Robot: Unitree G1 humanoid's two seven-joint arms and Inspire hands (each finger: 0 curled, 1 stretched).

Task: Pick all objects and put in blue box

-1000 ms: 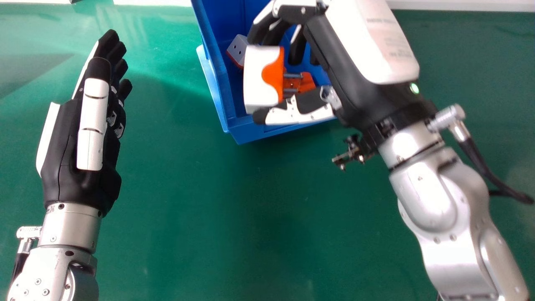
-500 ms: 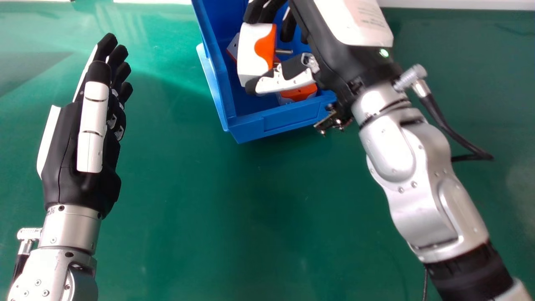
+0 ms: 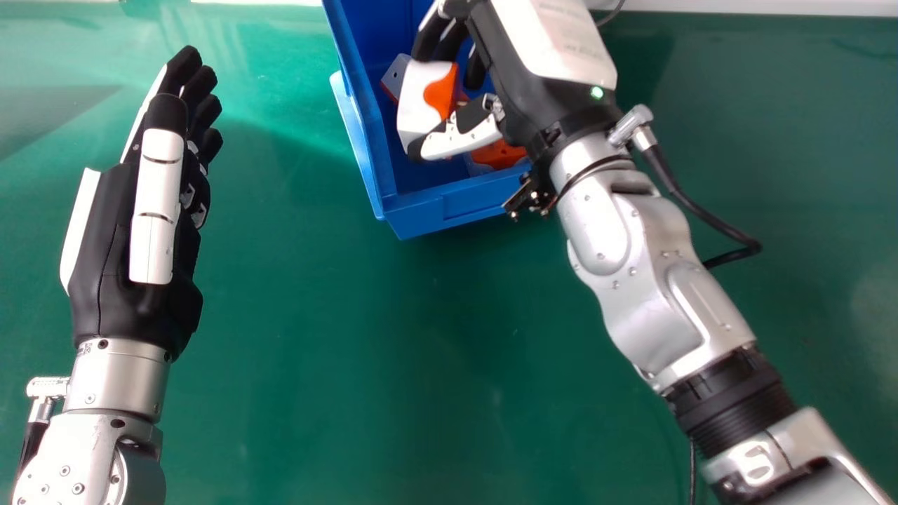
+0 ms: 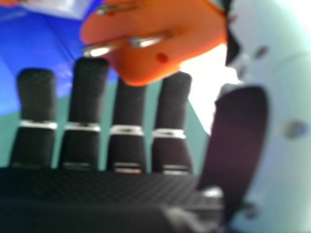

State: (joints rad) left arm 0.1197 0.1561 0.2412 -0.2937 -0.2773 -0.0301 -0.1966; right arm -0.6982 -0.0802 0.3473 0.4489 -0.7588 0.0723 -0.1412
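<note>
Item: plug (image 3: 415,112), pinched in right hand (image 3: 515,77), long axis spanning fingers to thumb. Location: within blue box (image 3: 449,210) outline, height unclear. Left hand (image 3: 154,203): straight-fingered, farther off.

green table (image 3: 337,351), blue box (image 3: 421,219) on it

Lab-like workspace | green tabletop (image 3: 316,351) | blue box (image 3: 414,219) | cabled robot arm (image 3: 652,315)

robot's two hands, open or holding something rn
Left hand: open, fingers straight.
Right hand: closed on a white and orange block with metal pins, pinched between thumb and fingers.
</note>
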